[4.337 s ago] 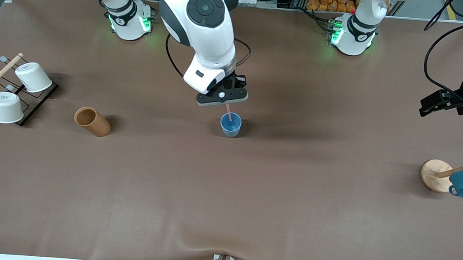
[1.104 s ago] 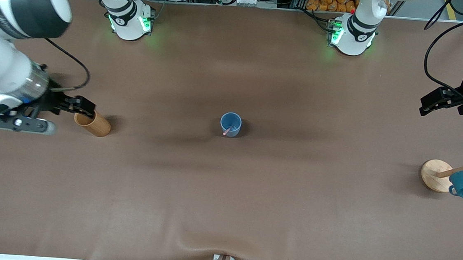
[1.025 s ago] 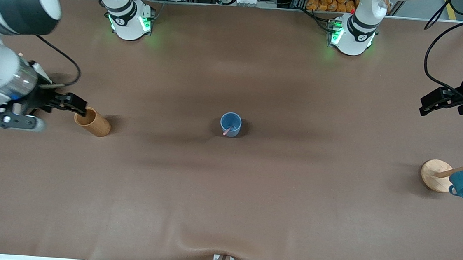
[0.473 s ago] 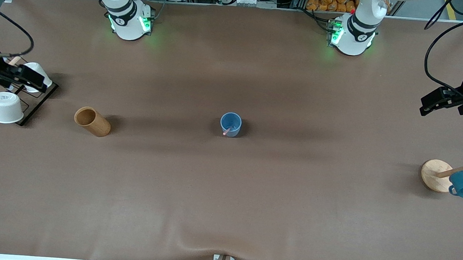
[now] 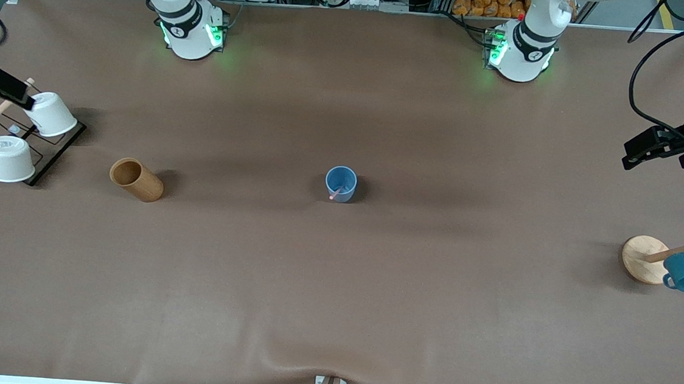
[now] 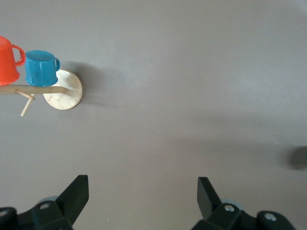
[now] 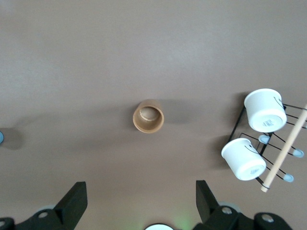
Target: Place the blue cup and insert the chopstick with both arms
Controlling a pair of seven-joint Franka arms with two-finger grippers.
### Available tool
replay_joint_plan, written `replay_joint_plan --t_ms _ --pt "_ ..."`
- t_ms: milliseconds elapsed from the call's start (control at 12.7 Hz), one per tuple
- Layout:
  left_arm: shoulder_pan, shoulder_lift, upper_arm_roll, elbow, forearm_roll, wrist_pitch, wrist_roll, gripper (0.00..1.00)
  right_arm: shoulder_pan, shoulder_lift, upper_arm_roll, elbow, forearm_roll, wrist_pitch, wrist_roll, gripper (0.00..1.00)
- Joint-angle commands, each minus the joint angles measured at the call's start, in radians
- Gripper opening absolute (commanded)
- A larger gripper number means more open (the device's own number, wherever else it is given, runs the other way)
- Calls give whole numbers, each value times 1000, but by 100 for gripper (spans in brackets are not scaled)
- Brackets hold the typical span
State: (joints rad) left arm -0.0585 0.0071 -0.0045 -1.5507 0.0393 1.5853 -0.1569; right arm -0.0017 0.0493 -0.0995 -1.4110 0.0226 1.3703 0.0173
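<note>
The blue cup point(image 5: 341, 183) is seen upright at mid-bench, well apart from everything else. The chopstick point(image 5: 335, 193) is lodged inside it, leaning, its pink tip showing at the part of the rim nearest the front camera. Both parts of the task are therefore judged done as things lie: cup placed, stick inserted.

The right gripper point(image 7: 139, 199) is held high over the right arm's end of the bench, far from the blue cup; its jaws are spread wide with nothing between them. In the right wrist view a tan wooden cup point(image 7: 148, 116) is noted below, and beside it a black wire rack point(image 7: 261, 148) carrying two white cups (one at point(image 7: 265, 110)).

The left gripper point(image 6: 143, 196) is held over bare bench point(image 5: 371, 292) toward the left arm's end, equally far from the blue cup; its jaws are likewise parted and empty. A wooden mug stand point(image 6: 63, 89) with a teal mug point(image 6: 40, 68) and an orange mug point(image 6: 8, 61) is recorded in its wrist view.

Step in hand: retreat after release. The next move is judged to call for little more than parking both arms clear (no approach to the blue cup, which a brush could tip, chopstick and all).
</note>
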Motion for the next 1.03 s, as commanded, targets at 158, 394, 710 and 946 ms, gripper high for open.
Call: replay_joint_plan --t_ms 158,394,710,946 --pt "8 -18 0 -2 -18 -5 17 100 -29 -75 7 -36 100 -60 27 100" --pt "-3 -16 -5 -3 -18 -28 17 100 -35 -95 43 -55 100 -68 79 100" --pt "0 -16 -38 -6 -19 -42 19 100 -21 -97 44 -82 47 -31 9 100" --pt "11 -22 -37 -14 -80 -42 17 100 -15 -92 44 -82 0 1 -57 100"
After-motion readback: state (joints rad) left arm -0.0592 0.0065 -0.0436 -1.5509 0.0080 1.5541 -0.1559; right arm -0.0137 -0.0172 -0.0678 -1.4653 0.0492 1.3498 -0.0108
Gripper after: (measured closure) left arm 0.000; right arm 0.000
